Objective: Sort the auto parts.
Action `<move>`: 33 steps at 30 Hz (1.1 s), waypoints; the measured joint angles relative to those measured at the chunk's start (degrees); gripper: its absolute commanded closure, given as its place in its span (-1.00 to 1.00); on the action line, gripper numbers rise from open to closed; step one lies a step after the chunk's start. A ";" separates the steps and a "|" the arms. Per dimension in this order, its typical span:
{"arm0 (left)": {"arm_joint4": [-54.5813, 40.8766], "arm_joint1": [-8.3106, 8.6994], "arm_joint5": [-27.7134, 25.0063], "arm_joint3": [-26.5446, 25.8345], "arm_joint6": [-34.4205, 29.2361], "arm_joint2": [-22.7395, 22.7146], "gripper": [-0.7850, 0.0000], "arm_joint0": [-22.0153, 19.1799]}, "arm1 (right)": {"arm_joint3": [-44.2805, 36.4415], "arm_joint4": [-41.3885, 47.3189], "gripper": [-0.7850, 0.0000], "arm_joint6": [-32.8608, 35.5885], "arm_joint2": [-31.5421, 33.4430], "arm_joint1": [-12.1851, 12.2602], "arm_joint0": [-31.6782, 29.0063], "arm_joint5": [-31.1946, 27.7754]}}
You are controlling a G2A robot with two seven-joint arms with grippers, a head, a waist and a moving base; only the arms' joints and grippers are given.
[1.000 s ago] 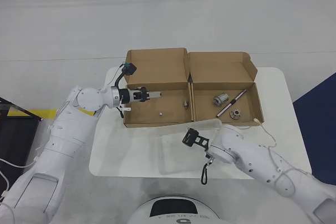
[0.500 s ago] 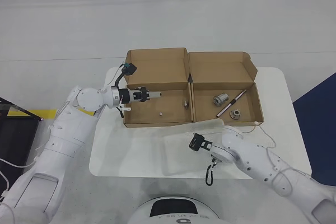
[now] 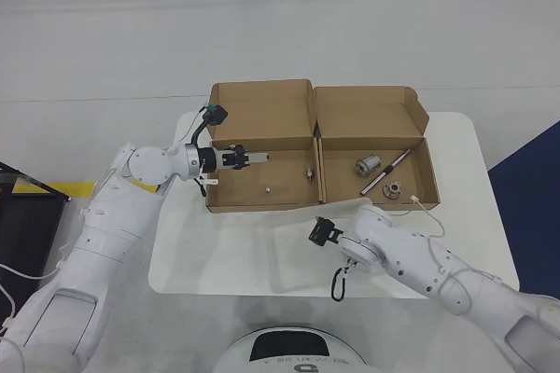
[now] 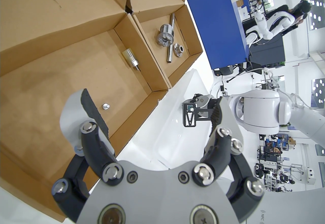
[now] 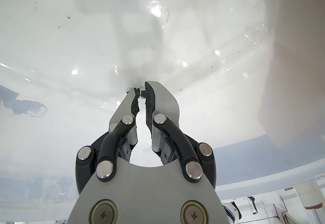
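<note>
Right gripper (image 5: 141,94) sits slightly farther toward the desk's left than half a second ago | fingers nearly closed, pinching a small metal part (image 5: 139,89) low in the white tray (image 3: 289,261) near the desk's front edge | left gripper (image 4: 152,105) wide open, empty, above the left cardboard box (image 3: 261,200)

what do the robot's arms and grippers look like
Both arms, left arm and right arm, have glossy white rounded shells. Each gripper, left gripper and right gripper, has a grey metal palm plate with silver screws, black curved linkages and pale grey fingers faced with black ribbed pads. A black cable loop hangs by the right wrist.
</note>
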 measured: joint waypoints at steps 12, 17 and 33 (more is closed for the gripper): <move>0.00 0.00 0.00 0.00 0.00 0.00 -1.00 0.00 | -20.53 -5.39 1.00 -20.72 17.63 7.10 -15.00 4.29; 0.00 0.00 0.00 0.00 0.00 0.00 -1.00 0.00 | -24.37 1.10 1.00 -41.26 33.11 10.99 -27.91 -2.70; 0.00 0.00 0.00 0.00 0.00 0.00 -1.00 0.00 | -17.82 14.08 1.00 -74.64 63.57 14.56 -50.46 -34.83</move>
